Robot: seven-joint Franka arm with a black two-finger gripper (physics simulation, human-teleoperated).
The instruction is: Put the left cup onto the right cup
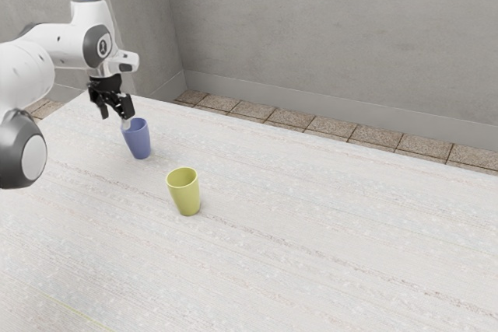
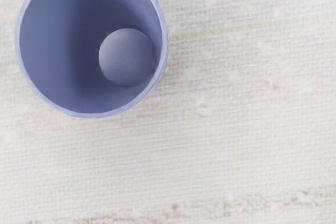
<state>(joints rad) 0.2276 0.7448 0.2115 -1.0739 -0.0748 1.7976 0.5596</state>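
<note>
The pale, woven-looking counter (image 1: 311, 254) spreads across the room, with a grey wall and a strip of brown floor tiles (image 1: 366, 134) behind it. The white arm (image 1: 47, 52) comes in from the exterior view's left. Two cups stand upright on the counter, apart from each other. The blue cup (image 1: 138, 139) is toward the exterior view's left, and the yellow-green cup (image 1: 184, 191) is nearer the camera and to its right. The black end effector (image 1: 123, 120) hangs just over the blue cup's rim at its far-left edge. I cannot tell whether it is apart or together. From the wrist view, the blue cup (image 2: 58, 51) is seen from above with its hollow inside open, resting on the counter (image 2: 236, 129).
</note>
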